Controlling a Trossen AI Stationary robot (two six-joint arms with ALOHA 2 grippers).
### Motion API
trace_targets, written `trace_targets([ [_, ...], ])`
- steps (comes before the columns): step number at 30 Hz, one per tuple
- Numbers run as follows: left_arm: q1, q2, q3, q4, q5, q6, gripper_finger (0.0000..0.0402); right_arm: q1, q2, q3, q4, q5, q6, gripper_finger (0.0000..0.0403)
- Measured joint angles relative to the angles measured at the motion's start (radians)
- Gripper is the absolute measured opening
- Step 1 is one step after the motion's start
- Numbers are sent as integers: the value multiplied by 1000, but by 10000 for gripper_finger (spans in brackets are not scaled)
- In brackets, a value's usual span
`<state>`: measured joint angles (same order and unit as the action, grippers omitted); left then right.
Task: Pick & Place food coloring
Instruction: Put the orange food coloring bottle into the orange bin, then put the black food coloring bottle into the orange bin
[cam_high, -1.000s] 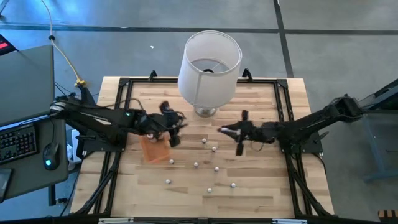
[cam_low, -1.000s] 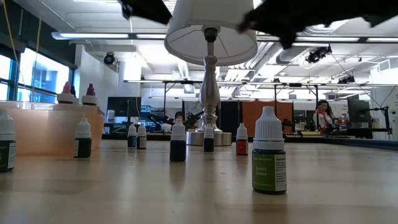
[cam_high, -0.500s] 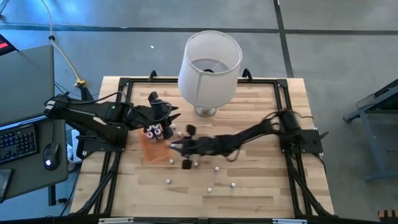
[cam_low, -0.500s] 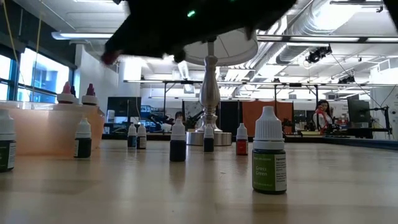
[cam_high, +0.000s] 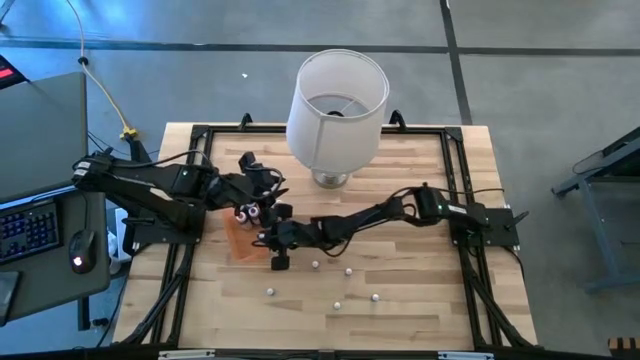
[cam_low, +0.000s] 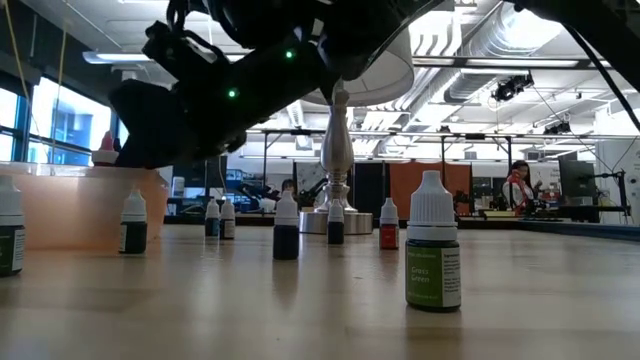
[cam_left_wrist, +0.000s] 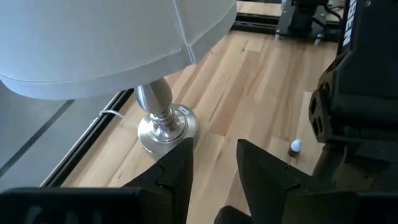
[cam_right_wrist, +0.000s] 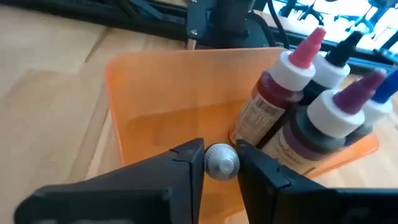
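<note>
The small food coloring bottles stand upright on the wooden table (cam_high: 330, 300), several scattered near its middle (cam_high: 348, 271) and in the low view (cam_low: 433, 240). A few more with red and purple tips stand on their bases in the orange tray (cam_high: 238, 250), bunched at one end (cam_right_wrist: 314, 106). My right gripper (cam_high: 272, 242) reaches across the table and hangs over the tray (cam_right_wrist: 155, 118), shut on one bottle. My left gripper (cam_high: 262, 180) is open beside the tray's far end, pointing at the lamp base (cam_left_wrist: 166, 124); nothing lies between its fingers (cam_left_wrist: 214, 167). My right gripper (cam_right_wrist: 221, 160) pinches a small bottle by its round whitish cap (cam_right_wrist: 222, 159) between its two fingertips. The fingers slant shallowly down into the orange tray. The cap hides the bottle's body, so I cannot tell whether its base touches the tray floor.
A tall lamp with a big white shade (cam_high: 337, 105) stands at the table's far middle, its metal base (cam_high: 330, 180) close to both grippers. A black frame (cam_high: 455, 160) edges the table. One blue-white capped bottle (cam_left_wrist: 295, 147) stands near the right arm.
My right gripper has swept from the table's right-middle toward the left edge and now hangs over the orange tray. My left gripper has drawn back from above the tray toward the far-left, uncovering the bottles in it.
</note>
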<state>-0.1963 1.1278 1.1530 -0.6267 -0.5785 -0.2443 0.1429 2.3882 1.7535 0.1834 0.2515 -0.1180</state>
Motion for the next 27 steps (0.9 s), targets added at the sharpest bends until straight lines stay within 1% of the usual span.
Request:
trace_targets([
  [2, 0, 0, 0, -4, 0, 0, 121, 0, 0, 0, 1, 0, -38, 89],
  [7, 0, 0, 0, -14, 7, -11, 121, 0, -4, 0, 2, 7, -77, 130],
  [10, 0, 0, 0, -30, 27, -29, 121, 5, -12, 0, -12, 62, -96, 153],
  [13, 0, 0, 0, -54, 55, -47, 121, 20, -64, -1, -114, 136, -112, 170],
  [15, 0, 0, 0, -77, 88, -55, 121, 38, -126, -1, -241, 180, -135, 176],
  [17, 0, 0, 0, -97, 142, -56, 121, 55, -190, 2, -380, 212, -130, 178],
  [19, 0, 0, 0, -111, 238, -63, 121, 71, -251, 2, -543, 233, -94, 177],
  [22, -6, 0, -2, -117, 426, -99, 121, 89, -342, 1, -787, 259, 4, 173],
  [24, -42, -1, -18, -110, 544, -101, 121, 100, -399, 1, -939, 286, 85, 169],
  [26, -104, 14, -42, -91, 620, -99, 121, 114, -448, 1, -1096, 324, 188, 164],
  [27, -144, 30, -53, -60, 630, -105, 121, 120, -472, 0, -1174, 354, 242, 162],
])
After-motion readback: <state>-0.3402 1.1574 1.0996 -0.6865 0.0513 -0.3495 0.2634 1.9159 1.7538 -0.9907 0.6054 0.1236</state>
